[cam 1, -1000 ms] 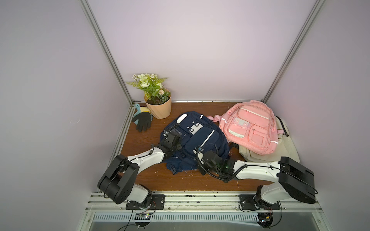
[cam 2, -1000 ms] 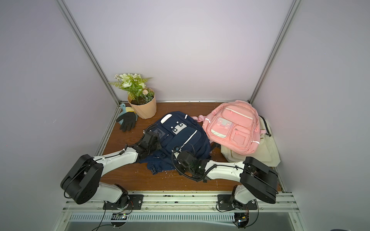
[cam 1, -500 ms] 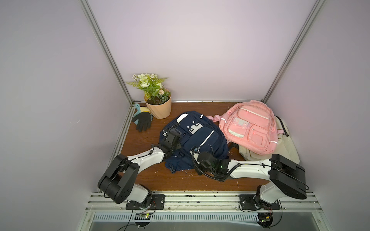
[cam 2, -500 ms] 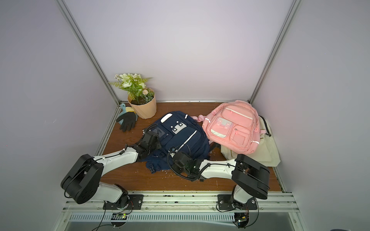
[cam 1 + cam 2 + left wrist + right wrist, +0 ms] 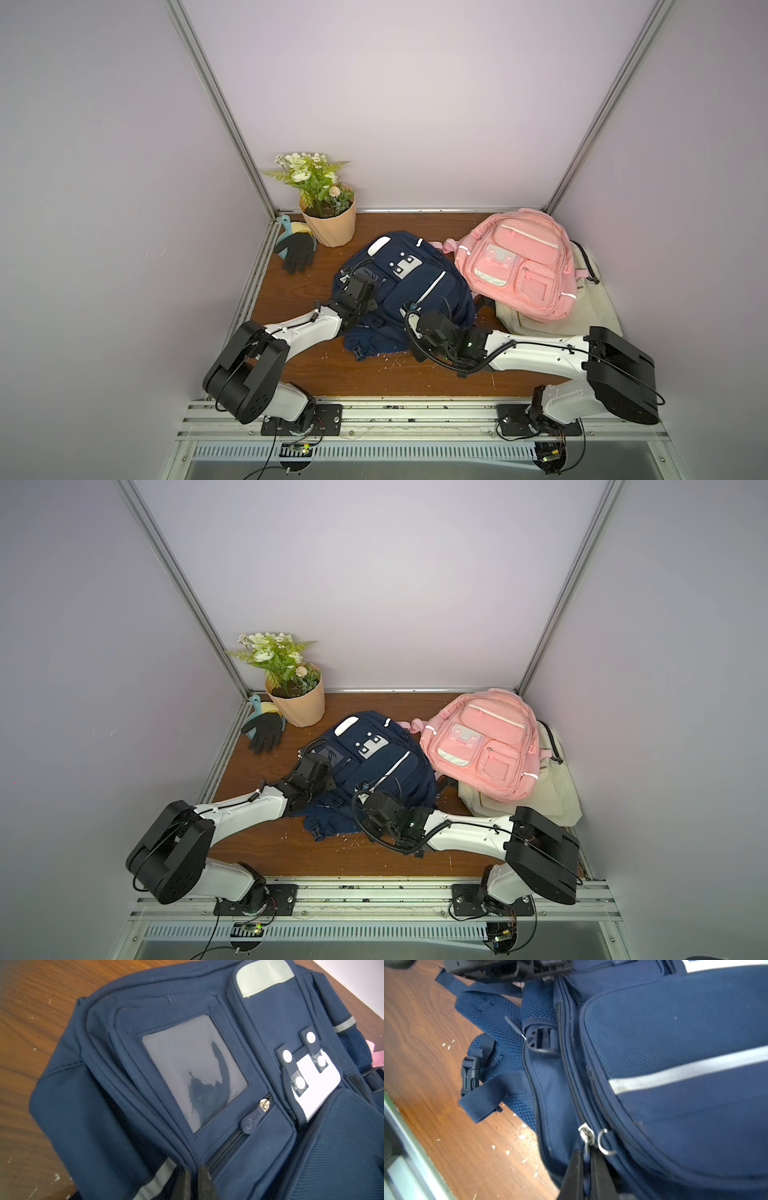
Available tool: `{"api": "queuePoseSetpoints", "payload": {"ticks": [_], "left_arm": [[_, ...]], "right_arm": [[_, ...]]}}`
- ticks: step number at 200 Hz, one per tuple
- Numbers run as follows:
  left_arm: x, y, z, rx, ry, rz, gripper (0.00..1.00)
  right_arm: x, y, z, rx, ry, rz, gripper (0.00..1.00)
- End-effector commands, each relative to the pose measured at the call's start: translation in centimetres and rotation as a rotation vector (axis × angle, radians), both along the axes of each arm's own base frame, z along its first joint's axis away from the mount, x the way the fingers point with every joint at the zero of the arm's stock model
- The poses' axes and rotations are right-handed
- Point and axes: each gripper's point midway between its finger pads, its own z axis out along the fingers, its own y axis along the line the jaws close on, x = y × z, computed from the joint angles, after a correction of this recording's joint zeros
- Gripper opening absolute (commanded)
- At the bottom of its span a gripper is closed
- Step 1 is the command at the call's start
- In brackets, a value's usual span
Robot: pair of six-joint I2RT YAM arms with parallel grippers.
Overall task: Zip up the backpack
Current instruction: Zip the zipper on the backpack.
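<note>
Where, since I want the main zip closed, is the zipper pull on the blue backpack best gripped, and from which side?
Pinch the zipper pull by its flat tab behind the silver slider, coming from its free end along the zip line; it trails straight off the slider. The right hand grips it so.

Setting: robot test cell, lab. Evidence: plain lilac wall panels [image 5: 415, 104], aluminium corner posts [image 5: 222, 108], brown wooden table [image 5: 316, 374], slotted metal rail [image 5: 395, 419] carrying my arm bases [image 5: 519, 422].
</note>
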Motion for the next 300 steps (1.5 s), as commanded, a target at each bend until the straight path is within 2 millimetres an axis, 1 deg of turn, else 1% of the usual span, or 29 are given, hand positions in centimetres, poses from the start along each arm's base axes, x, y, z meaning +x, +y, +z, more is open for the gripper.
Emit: {"api": "queuePoseSetpoints", "payload": {"ticks": [1, 25, 66, 76, 86, 102, 120, 138, 146, 160, 168, 177, 193, 211, 229, 252, 270, 300], "left_arm": [[0.6, 2.0, 0.0, 0.077, -0.019, 0.028, 0.0], [0.8, 2.4, 0.4, 0.103, -0.033, 0.037, 0.01], [1.5, 2.3, 0.7, 0.112, -0.036, 0.037, 0.01], [1.7, 2.1, 0.8, 0.108, -0.036, 0.034, 0.01], [2.0, 1.7, 1.1, 0.097, -0.04, 0.028, 0.01], [2.3, 1.2, 1.4, 0.075, -0.04, 0.017, 0.01], [2.2, 0.5, 1.8, 0.044, -0.035, 0.005, 0.01], [1.4, -0.7, 2.9, 0.018, -0.042, -0.027, 0.01], [0.8, -1.1, 3.5, 0.013, -0.048, -0.037, 0.06], [-0.8, -1.3, 4.2, -0.016, -0.049, -0.039, 0.29], [-1.9, -1.3, 4.4, -0.051, -0.047, -0.041, 0.37], [-3.0, -1.1, 4.3, -0.097, -0.044, -0.037, 0.43], [-4.9, -0.9, 3.6, -0.16, -0.033, -0.042, 0.48], [-6.3, -1.5, 2.7, -0.224, -0.017, -0.085, 0.49], [-6.9, -2.7, 2.4, -0.29, -0.015, -0.134, 0.49], [-6.9, -4.5, 2.8, -0.363, -0.043, -0.196, 0.48], [-6.8, -5.4, 3.0, -0.392, -0.054, -0.22, 0.48], [-7.0, -6.0, 2.3, -0.395, -0.03, -0.24, 0.49]], "right_arm": [[0.3, -2.7, 0.2, -0.021, 0.036, -0.109, 0.0], [0.9, -4.3, -0.3, -0.024, 0.056, -0.174, 0.0], [2.4, -7.0, 0.0, 0.025, 0.071, -0.293, 0.0], [2.5, -6.9, 0.3, 0.052, 0.071, -0.29, 0.0], [2.4, -6.3, 0.7, 0.072, 0.066, -0.256, 0.0], [1.9, -4.5, 1.3, 0.085, 0.045, -0.19, 0.0], [0.9, -1.8, 2.0, 0.075, 0.014, -0.112, 0.0], [0.4, 0.6, 2.7, 0.098, 0.005, -0.066, 0.0], [0.3, 1.3, 3.1, 0.119, -0.001, -0.064, 0.0], [0.5, 2.0, 3.6, 0.158, -0.006, -0.064, 0.0], [0.5, 2.3, 3.9, 0.172, -0.01, -0.062, 0.0], [0.6, 2.6, 4.0, 0.18, -0.016, -0.065, 0.0], [0.5, 3.4, 4.0, 0.187, -0.015, -0.046, 0.0], [0.0, 4.6, 3.7, 0.192, -0.006, -0.008, 0.0], [-0.8, 6.0, 3.6, 0.193, -0.005, 0.032, 0.0], [-1.8, 7.5, 3.6, 0.201, -0.005, 0.073, 0.0], [-2.4, 8.4, 3.2, 0.194, -0.002, 0.094, 0.0], [-3.4, 9.7, 2.7, 0.186, 0.006, 0.133, 0.0]]}}
